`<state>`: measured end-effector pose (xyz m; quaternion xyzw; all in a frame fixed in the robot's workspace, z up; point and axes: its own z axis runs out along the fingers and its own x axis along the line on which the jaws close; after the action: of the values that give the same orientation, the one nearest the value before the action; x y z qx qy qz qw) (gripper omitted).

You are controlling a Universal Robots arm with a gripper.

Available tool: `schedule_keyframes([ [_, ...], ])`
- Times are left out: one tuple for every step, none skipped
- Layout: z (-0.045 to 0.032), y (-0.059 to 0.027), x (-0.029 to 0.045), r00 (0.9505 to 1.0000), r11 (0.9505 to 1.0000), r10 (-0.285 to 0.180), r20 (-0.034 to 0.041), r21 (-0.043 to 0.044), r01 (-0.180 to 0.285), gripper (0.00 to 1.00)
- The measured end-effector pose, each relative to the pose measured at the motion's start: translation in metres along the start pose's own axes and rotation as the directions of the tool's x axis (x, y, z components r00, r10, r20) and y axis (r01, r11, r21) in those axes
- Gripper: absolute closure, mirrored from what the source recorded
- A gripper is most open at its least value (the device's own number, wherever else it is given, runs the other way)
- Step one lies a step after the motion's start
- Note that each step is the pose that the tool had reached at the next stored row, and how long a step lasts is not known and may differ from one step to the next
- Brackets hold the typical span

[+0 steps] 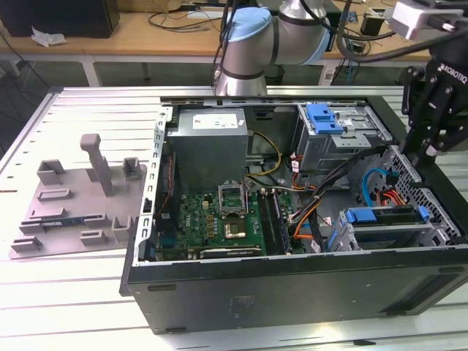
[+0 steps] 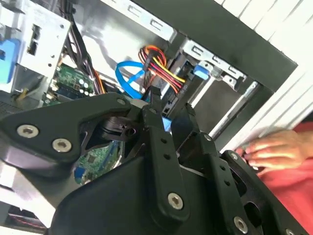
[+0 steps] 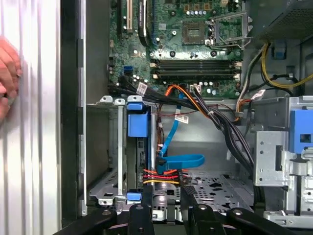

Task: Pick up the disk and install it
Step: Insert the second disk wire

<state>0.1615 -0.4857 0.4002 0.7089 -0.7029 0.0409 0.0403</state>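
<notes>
The disk (image 1: 386,228) lies in the drive bay at the lower corner of the open computer case on the exterior view's right, its blue bracket (image 1: 365,216) along the top. In the first wrist view the disk (image 3: 138,125) stands edge-on in the bay, with its blue bracket facing the camera. My gripper (image 1: 424,155) hovers above the case's edge on the exterior view's right, a short way over the bay. Both wrist views show the gripper (image 3: 166,210) (image 2: 171,105) open, with a narrow gap between the fingers and nothing in it.
A blue data cable (image 3: 183,159) and red-yellow power wires (image 3: 164,174) lie loose beside the bay. A person's hand (image 3: 7,73) rests on the slatted table just outside the case wall. A grey power supply (image 1: 208,142), the motherboard (image 1: 219,219) and a grey fixture (image 1: 80,197) are also present.
</notes>
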Motion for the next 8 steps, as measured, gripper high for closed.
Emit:
schedule_keyframes([
  [0.0000, 0.0000, -0.0004, 0.9999, 0.9998, -0.002, -0.0164, -0.0177, 0.001, 0.64],
  [0.0000, 0.0000, -0.0004, 0.9997, 0.9995, -0.001, -0.0246, -0.0303, 0.001, 0.64],
  [0.0002, 0.0000, -0.0004, 0.9996, 0.9994, 0.003, -0.0286, -0.0358, -0.004, 0.64],
  [0.0008, -0.0003, -0.0005, 0.9995, 0.9991, 0.011, -0.0312, -0.0396, -0.012, 0.64],
  [0.0016, -0.0005, -0.0006, 0.9993, 0.9990, 0.018, -0.0319, -0.0414, -0.019, 0.64],
  [0.0044, -0.0014, -0.0010, 0.9990, 0.9985, 0.032, -0.0318, -0.0437, -0.034, 0.64],
  [0.0075, -0.0022, -0.0014, 0.9983, 0.9976, 0.049, -0.0318, -0.0463, -0.051, 0.64],
  [0.0091, -0.0025, -0.0016, 0.9976, 0.9969, 0.061, -0.0321, -0.0476, -0.062, 0.64],
])
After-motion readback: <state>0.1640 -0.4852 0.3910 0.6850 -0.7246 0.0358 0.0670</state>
